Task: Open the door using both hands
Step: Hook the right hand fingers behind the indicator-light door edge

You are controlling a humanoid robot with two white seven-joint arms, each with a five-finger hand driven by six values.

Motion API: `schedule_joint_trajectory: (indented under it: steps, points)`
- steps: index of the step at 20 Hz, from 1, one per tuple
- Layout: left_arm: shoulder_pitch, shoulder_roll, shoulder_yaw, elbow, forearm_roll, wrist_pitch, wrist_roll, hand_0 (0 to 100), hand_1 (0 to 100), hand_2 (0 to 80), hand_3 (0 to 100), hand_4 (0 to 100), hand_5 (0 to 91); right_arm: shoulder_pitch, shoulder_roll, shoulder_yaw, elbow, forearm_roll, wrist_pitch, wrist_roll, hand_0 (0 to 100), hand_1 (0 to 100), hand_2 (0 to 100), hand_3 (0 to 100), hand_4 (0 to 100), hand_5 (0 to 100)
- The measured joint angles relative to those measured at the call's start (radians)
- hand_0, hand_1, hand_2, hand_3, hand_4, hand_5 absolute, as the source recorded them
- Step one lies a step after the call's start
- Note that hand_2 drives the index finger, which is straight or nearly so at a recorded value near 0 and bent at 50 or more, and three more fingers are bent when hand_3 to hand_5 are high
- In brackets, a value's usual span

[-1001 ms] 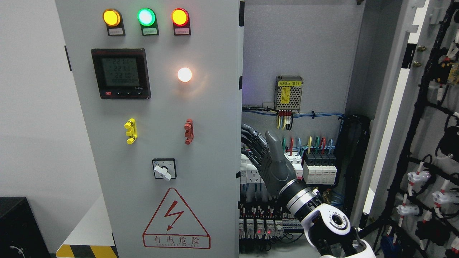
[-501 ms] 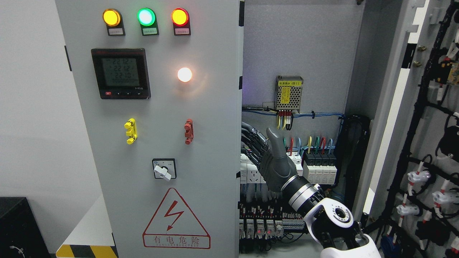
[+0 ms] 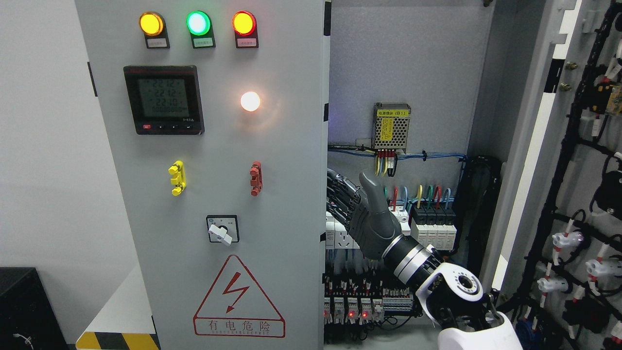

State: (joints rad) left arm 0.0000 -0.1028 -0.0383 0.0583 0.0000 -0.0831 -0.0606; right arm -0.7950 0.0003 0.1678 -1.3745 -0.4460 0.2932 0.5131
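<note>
At the inner edge of the left cabinet door (image 3: 214, 170), head view: right robot hand (image 3: 362, 214) reaches in from lower right, fingers (image 3: 340, 192) hooked behind the door's free edge, thumb up, apparently gripping it. Circuit breakers (image 3: 432, 226) sit just right of the hand; right door (image 3: 559, 170) already swung open. Left hand not visible. Step: opening the left door. Next: pull the edge outward, clear of the wiring.

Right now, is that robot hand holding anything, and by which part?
It looks like the right hand has its fingers hooked round the edge of the left door, thumb up. The fingertips are hidden behind the door, so the grip cannot be confirmed.
</note>
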Motion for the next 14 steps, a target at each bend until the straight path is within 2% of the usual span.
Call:
schedule_joint_trajectory:
  steps: [10,14]
  points:
    - [0.0,0.0,0.0,0.0,0.0,0.0,0.0,0,0,0.0,0,0,0.0,-0.021,0.0,-0.02,0.022,0.0,0.008,0.072,0,0,0,0,0,0]
    - [0.0,0.0,0.0,0.0,0.0,0.0,0.0,0,0,0.0,0,0,0.0,-0.027,0.0,-0.029,0.031,0.0,0.009,0.088,0,0,0,0,0,0]
